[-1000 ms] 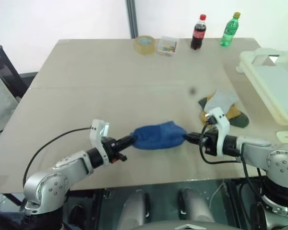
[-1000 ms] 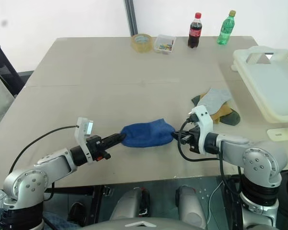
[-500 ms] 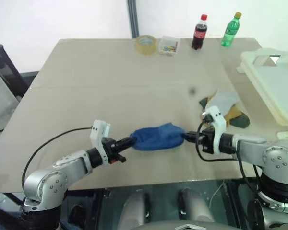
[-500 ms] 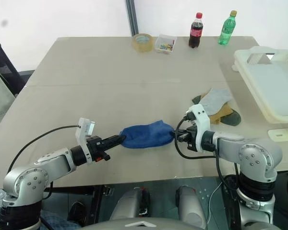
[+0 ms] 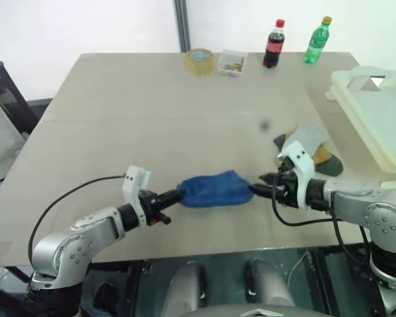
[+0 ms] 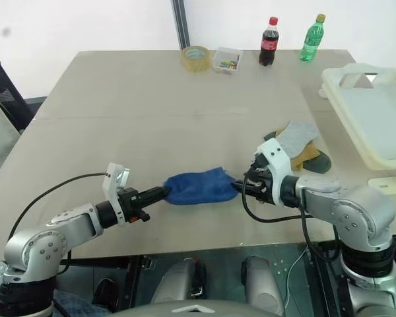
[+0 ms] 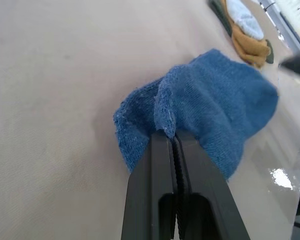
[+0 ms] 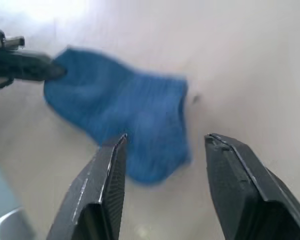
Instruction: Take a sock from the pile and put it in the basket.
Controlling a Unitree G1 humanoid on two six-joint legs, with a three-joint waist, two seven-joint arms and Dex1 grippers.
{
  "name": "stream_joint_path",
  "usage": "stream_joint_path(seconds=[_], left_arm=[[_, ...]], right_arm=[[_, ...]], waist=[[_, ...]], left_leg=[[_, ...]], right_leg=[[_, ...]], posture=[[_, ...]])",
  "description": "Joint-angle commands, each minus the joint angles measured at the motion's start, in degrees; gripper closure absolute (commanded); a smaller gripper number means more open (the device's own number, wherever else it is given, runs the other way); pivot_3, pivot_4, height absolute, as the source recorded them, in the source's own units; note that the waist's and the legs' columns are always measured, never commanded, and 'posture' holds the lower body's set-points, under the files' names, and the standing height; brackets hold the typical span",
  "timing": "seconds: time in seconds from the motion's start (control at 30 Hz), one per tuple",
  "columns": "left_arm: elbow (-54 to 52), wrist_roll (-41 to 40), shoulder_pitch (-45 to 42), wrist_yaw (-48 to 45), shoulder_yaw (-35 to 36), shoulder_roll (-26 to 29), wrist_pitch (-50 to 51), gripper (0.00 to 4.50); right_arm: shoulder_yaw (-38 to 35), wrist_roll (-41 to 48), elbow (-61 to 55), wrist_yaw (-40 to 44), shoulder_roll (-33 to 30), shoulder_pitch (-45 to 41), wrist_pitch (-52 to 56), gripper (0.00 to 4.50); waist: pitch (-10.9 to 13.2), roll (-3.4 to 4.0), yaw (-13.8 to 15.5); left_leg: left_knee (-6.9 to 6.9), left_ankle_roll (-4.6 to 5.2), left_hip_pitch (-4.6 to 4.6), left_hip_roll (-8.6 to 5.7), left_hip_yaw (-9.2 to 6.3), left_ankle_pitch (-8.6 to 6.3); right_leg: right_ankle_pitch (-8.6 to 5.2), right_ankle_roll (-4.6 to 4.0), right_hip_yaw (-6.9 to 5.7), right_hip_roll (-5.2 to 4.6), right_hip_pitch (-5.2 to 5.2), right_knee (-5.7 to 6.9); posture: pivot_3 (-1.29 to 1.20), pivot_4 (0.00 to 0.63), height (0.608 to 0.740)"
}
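Note:
A blue sock (image 5: 214, 190) lies on the table near its front edge. My left gripper (image 5: 177, 195) is shut on the sock's left end, and the left wrist view shows the cloth (image 7: 215, 105) pinched between its closed fingers (image 7: 162, 165). Just off the sock's right end, my right gripper (image 6: 239, 188) stands open. In its wrist view the sock (image 8: 125, 115) lies beyond its spread fingers (image 8: 107, 175) with nothing between them. The pile (image 5: 307, 148) of grey, mustard and dark green socks lies behind the right gripper. The pale basket (image 6: 383, 119) stands at the table's right edge.
Along the far edge stand a tape roll (image 5: 200, 61), a small clear box (image 5: 231, 63), a cola bottle (image 5: 272, 44) and a green bottle (image 5: 317, 41). A white flat piece (image 6: 386, 185) lies by the basket's near corner. The table's front edge is close under both arms.
My right gripper has opened and let go of the sock's right end, rolling its wrist and lifting slightly. The left gripper keeps its hold in the same place.

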Motion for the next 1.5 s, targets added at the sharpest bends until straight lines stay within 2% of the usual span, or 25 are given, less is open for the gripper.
stream_joint_path(seconds=[0.03,0.13,0.27,0.4,0.63,0.67,0.7,0.77,0.83,0.87,0.9,1.0,1.1,1.27,1.5], left_arm=[[-0.45,0.58,-0.5,-0.91,-0.33,0.52,-1.18,4.5],[-0.35,2.3,-0.85,-0.62,-1.4,0.37,-2.22,4.5],[-0.38,3.13,-0.8,0.32,-1.47,-0.28,-2.61,4.5],[-0.69,3.28,-0.25,0.14,-1.2,-0.27,-2.74,4.5],[-0.11,1.31,0.06,-0.95,0.49,-1.15,-3.42,4.5],[-0.24,-0.1,-0.11,-0.96,1.19,-1.24,-2.63,3.91],[-0.35,-1.18,-0.21,-0.88,1.66,-1.26,-1.92,3.65],[-0.24,0.23,-0.36,0.69,1.77,-0.74,-1.98,2.77],[1.69,-5.14,-1.23,2.16,4.54,-1.39,1.69,1.85],[2.95,-9.53,-2.3,3.49,6.7,-1.97,3.75,1.57],[4.15,-12.8,-3.44,4.63,8.45,-2.16,5.29,1.57],[7.43,-11.38,-5.66,4.72,8.6,1.3,8.57,1.57],[9.99,-11.81,-6.49,5.89,8.04,2.51,11.3,1.57],[13.67,-13.75,-8.67,5.03,4.58,0.7,15.97,1.57],[20.99,-14.94,-13.9,2.85,0.68,-3.8,20.02,1.57]], right_arm=[[7.5,-8.66,-0.08,4.64,0.53,0.92,-17.12,1.95],[14.44,-17.3,8.72,7.97,2.12,0.8,-30.91,1.95],[18.08,-20.97,16.18,11.19,3.98,2.41,-37.94,1.95],[21.03,-26.08,21.99,13.11,3.46,3.45,-40.41,1.95],[21.03,-29.36,25.38,13.71,3.67,3.71,-37.95,1.95],[20.86,-29.48,25.42,13.61,4.05,3.64,-37.64,1.91],[20.8,-29.65,25.42,13.65,4.25,3.61,-37.5,1.91],[21.27,-30.89,25.72,13.59,4.26,3.6,-37.4,1.91],[22.03,-32.37,25.95,13.67,3.83,3.67,-37.11,1.91],[22.19,-32.95,26.01,13.47,3.71,3.73,-36.68,1.91],[22.17,-33.31,26.07,13.26,3.69,3.79,-36.37,1.91],[21.82,-33.79,26.13,12.98,4.01,3.81,-35.6,1.91],[22.41,-35.17,26.45,13.0,4.02,3.58,-35.73,1.91],[23.02,-35.95,26.59,12.84,5.13,3.36,-35.09,1.91],[22.51,-36.73,25.62,12.68,5.95,3.65,-33.14,1.91]], waist=[[0.0,-0.02,-0.04],[0.01,-0.06,0.01],[0.01,-0.14,0.4],[0.02,-0.14,1.05],[-0.04,-0.21,1.15],[-0.06,-0.24,1.15],[-0.08,-0.28,1.15],[-0.1,-0.29,1.14],[-0.12,-0.3,1.14],[-0.12,-0.31,1.14],[-0.14,-0.33,1.15],[-0.18,-0.39,1.21],[-0.2,-0.36,1.17],[-0.29,-0.46,1.2],[-0.34,-0.46,1.15]], left_leg=[[-0.03,0.0,0.0,0.0,0.0,0.0],[-0.04,-0.01,0.0,0.0,-0.01,0.0],[0.0,0.0,-0.01,-0.01,0.04,0.01],[-0.01,-0.01,-0.01,0.03,0.05,0.01],[0.0,-0.01,0.11,0.07,0.03,0.01],[0.01,-0.01,0.12,0.08,0.03,0.01],[0.01,-0.01,0.13,0.09,0.01,0.01],[0.04,-0.02,0.15,0.13,0.01,0.01],[0.05,-0.02,0.18,0.11,0.01,0.01],[0.06,-0.02,0.18,0.12,0.01,0.01],[0.08,-0.02,0.18,0.12,0.01,0.01],[0.18,-0.02,0.19,0.13,-0.12,0.01],[0.2,-0.02,0.25,0.07,-0.12,0.01],[0.22,-0.03,0.32,0.09,-0.19,0.01],[0.18,-0.23,0.99,0.12,-0.16,-0.11]], right_leg=[[0.0,0.0,0.0,0.03,0.0,-0.03],[0.0,0.01,0.0,0.08,0.01,-0.05],[0.01,0.01,0.02,0.03,0.03,-0.07],[0.01,0.0,0.02,0.03,0.03,-0.08],[0.01,-0.01,0.0,0.02,0.14,-0.06],[0.02,-0.02,0.0,0.02,0.15,-0.06],[0.02,-0.02,-0.01,0.02,0.16,-0.06],[0.02,-0.02,-0.02,0.02,0.19,-0.03],[0.02,-0.02,-0.02,0.01,0.21,-0.03],[0.02,-0.03,-0.02,0.01,0.21,-0.02],[0.02,-0.03,-0.02,0.01,0.22,-0.01],[0.02,-0.02,-0.12,-0.01,0.27,0.07],[0.02,-0.02,-0.13,-0.03,0.36,0.07],[0.02,-0.02,-0.18,-0.06,0.42,0.06],[0.0,-0.02,-0.17,-0.11,1.07,0.02]], posture=[[0.0,0.15,0.74],[0.0,0.15,0.74],[0.0,0.15,0.74],[0.0,0.15,0.74],[0.0,0.15,0.74],[0.0,0.15,0.74],[0.0,0.15,0.74],[0.0,0.15,0.74],[0.0,0.15,0.74],[0.0,0.15,0.74],[0.0,0.15,0.74],[0.0,0.15,0.74],[0.0,0.15,0.74],[0.0,0.15,0.74],[0.0,0.15,0.74]])
